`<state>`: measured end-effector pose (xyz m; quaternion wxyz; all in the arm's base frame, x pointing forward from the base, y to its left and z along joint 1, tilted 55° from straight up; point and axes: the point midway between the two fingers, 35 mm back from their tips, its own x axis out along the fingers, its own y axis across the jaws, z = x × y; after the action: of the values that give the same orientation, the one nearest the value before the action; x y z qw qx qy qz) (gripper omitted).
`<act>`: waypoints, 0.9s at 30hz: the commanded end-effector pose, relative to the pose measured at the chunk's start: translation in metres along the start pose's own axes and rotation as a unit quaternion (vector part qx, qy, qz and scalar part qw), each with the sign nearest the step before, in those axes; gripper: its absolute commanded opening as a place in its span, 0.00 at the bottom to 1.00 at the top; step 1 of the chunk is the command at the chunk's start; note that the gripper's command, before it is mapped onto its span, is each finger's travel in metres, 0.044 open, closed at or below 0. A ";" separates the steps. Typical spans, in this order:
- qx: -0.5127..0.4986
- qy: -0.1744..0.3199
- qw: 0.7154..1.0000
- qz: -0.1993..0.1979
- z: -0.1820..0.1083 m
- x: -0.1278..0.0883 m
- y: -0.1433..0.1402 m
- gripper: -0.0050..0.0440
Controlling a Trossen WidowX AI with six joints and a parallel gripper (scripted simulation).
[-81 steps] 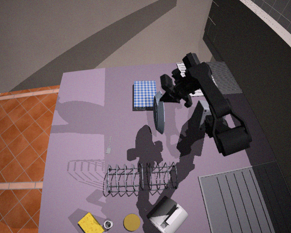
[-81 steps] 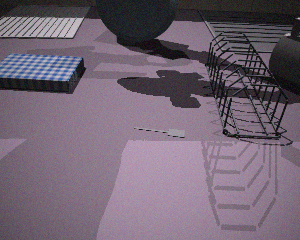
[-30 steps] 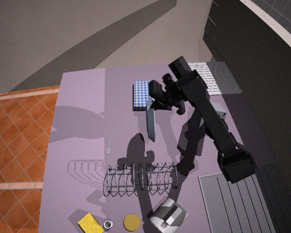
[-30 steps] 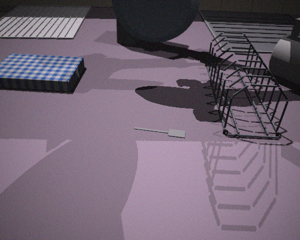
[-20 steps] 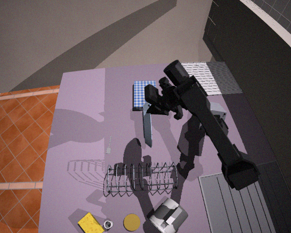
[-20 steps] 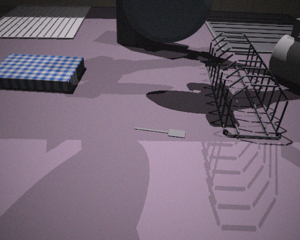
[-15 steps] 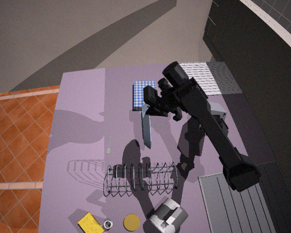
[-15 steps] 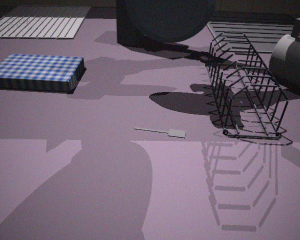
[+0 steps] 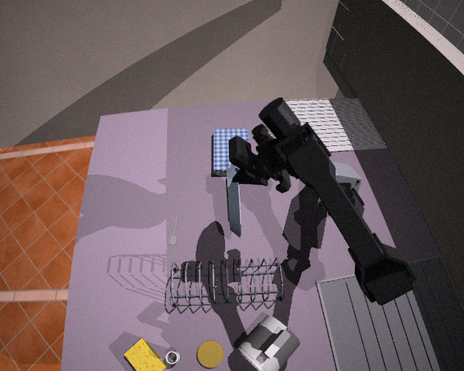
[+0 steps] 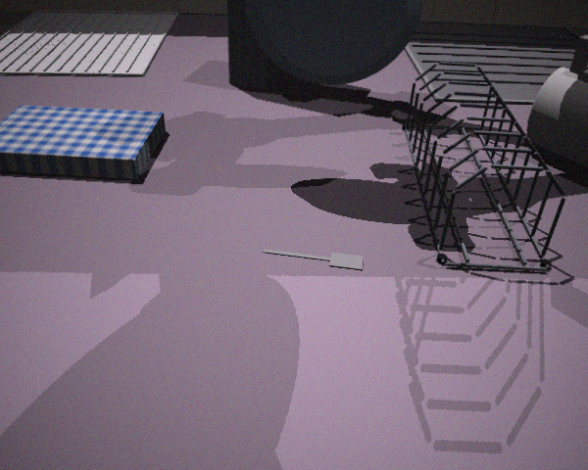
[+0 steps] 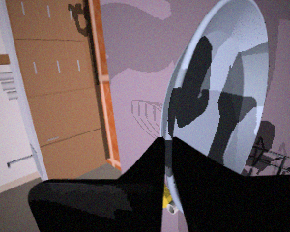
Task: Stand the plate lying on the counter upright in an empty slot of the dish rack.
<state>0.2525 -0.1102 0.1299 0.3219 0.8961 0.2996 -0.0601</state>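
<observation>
Desk [image 9: 120, 168]: lilac top filling the middle of the top view, carrying everything listed below.

My arm [image 9: 336, 207]: dark, running from lower right up toward frame centre in the top view.

Dish rack [image 9: 224, 285]: wire, lower centre of the top view, right of centre in the exterior view [image 10: 479, 166]. It looks level on the desk, and every slot I can see is vacant.

Drainer mats: a white ribbed mat [image 9: 324, 124] at upper right, a grey ribbed mat [image 9: 368, 319] at lower right.

Canister [image 9: 268, 341]: grey and white, lying just below the rack.

Plate [image 9: 233, 201]: pale blue-grey, seen edge-on above the rack in the top view, held clear of the desk and well apart from the rack. In the wrist view [image 11: 222, 101] it stands nearly upright, slightly tilted.

My jaws: clenched on the plate's rim.

Checked box [image 9: 229, 148]: blue and white, beside my wrist.

Sponge [image 9: 143, 355], yellow; round brown disc [image 9: 209, 353]; small cup [image 9: 172, 356]: bottom edge of the top view.

Small spatula [image 10: 329, 258]: flat on the desk, centre of the exterior view.

Progress, by my estimate: pickup and turning on edge done; carrying to the rack, lowering gently into a slot, and letting go remain.
</observation>
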 end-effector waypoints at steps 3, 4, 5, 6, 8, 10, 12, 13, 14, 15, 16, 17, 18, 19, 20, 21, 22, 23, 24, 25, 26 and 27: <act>-0.003 0.000 1.000 0.003 0.001 -0.001 0.001 0.10; -0.003 0.000 1.000 0.003 0.001 -0.001 0.001 0.10; -0.003 0.000 1.000 0.003 0.001 -0.001 0.001 0.10; -0.003 0.000 1.000 0.003 0.001 -0.001 0.001 0.10; 0.000 0.000 1.000 0.003 0.000 0.000 0.000 0.10; 0.000 -0.001 1.000 0.002 -0.002 0.000 0.001 0.10; -0.001 -0.001 1.000 0.001 -0.004 0.000 0.002 0.10; -0.001 -0.001 1.000 0.001 -0.004 0.000 0.002 0.10; -0.001 -0.001 1.000 0.001 -0.006 0.000 0.002 0.10; -0.001 -0.002 1.000 0.000 -0.007 0.001 0.003 0.10; -0.001 -0.002 1.000 -0.001 -0.009 0.001 0.004 0.10; -0.001 -0.002 1.000 -0.001 -0.011 0.001 0.004 0.10; -0.001 -0.003 1.000 -0.002 -0.013 0.001 0.005 0.10; -0.001 -0.003 1.000 -0.003 -0.015 0.001 0.006 0.10; -0.001 -0.003 1.000 -0.003 -0.017 0.002 0.006 0.10; -0.001 -0.004 1.000 -0.004 -0.018 0.002 0.007 0.10; -0.001 -0.004 1.000 -0.005 -0.020 0.002 0.007 0.10; -0.001 -0.004 1.000 -0.005 -0.022 0.002 0.008 0.10; -0.001 -0.005 1.000 -0.006 -0.024 0.002 0.008 0.10; -0.001 -0.005 1.000 -0.006 -0.026 0.003 0.009 0.10; -0.002 -0.005 1.000 -0.007 -0.028 0.003 0.009 0.10; -0.002 -0.006 1.000 -0.007 -0.030 0.003 0.010 0.10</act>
<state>0.2559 -0.0953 0.1480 0.3163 0.8943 0.3092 -0.0678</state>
